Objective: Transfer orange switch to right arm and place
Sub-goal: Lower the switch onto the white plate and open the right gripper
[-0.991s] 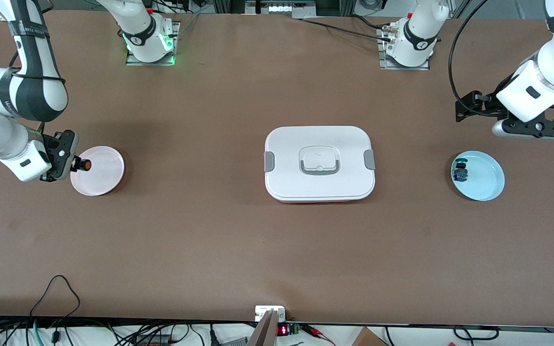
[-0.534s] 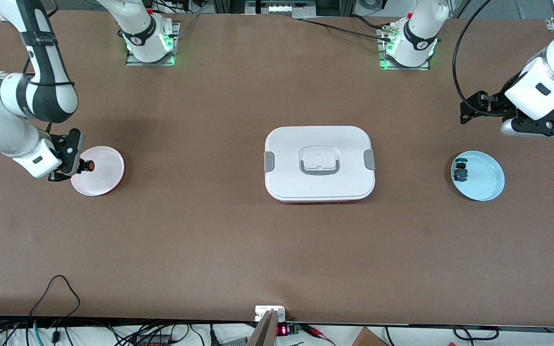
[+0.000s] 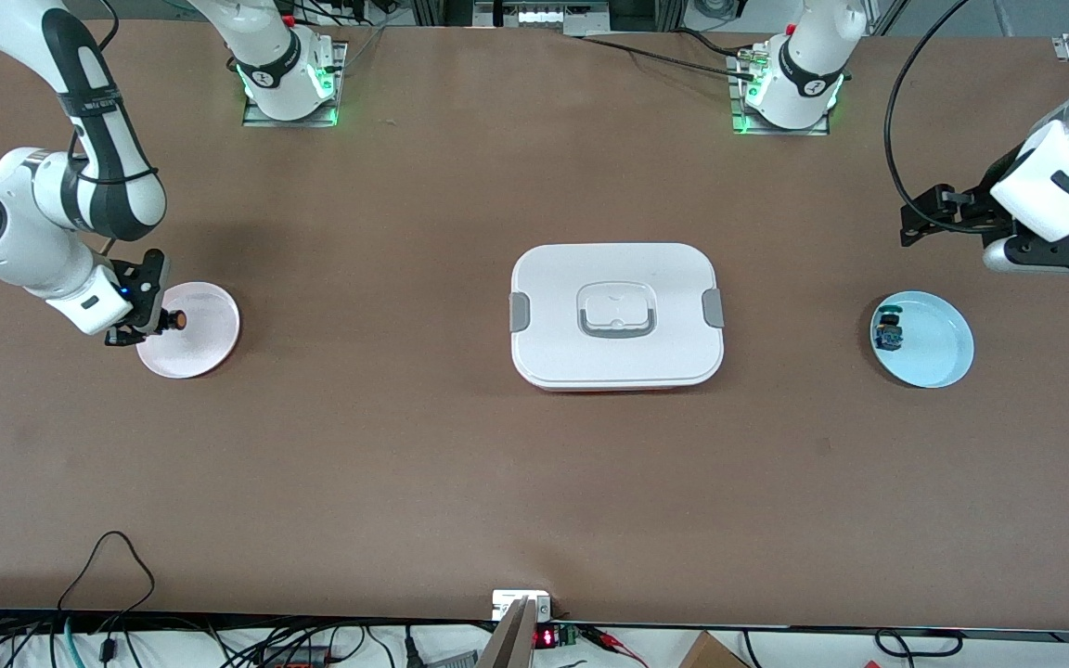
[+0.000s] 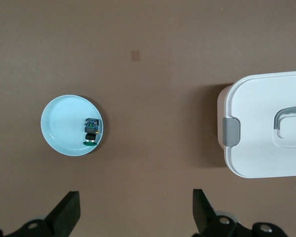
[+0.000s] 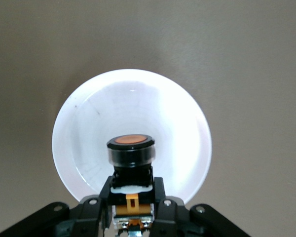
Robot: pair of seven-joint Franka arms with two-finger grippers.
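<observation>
The orange switch (image 3: 176,320) has a black body and a round orange cap, and my right gripper (image 3: 156,321) is shut on that body. It hangs over a pale pink plate (image 3: 205,334) at the right arm's end of the table. In the right wrist view the orange switch (image 5: 131,148) sticks out from the right gripper (image 5: 132,197) over the plate (image 5: 177,118). My left gripper (image 3: 1050,252) hovers open and empty beside the light blue plate (image 3: 938,348). In the left wrist view the left gripper (image 4: 135,217) has its fingertips (image 4: 68,212) wide apart.
A dark switch with blue-green parts (image 3: 888,332) lies in the light blue plate, also seen as the dark switch (image 4: 91,132) in the plate (image 4: 59,128). A white lidded box (image 3: 616,315) with grey clips sits at the table's middle. Cables run along the table edge nearest the front camera.
My right gripper has carried the orange switch a little farther over the pink plate. The left arm has barely moved, still open.
</observation>
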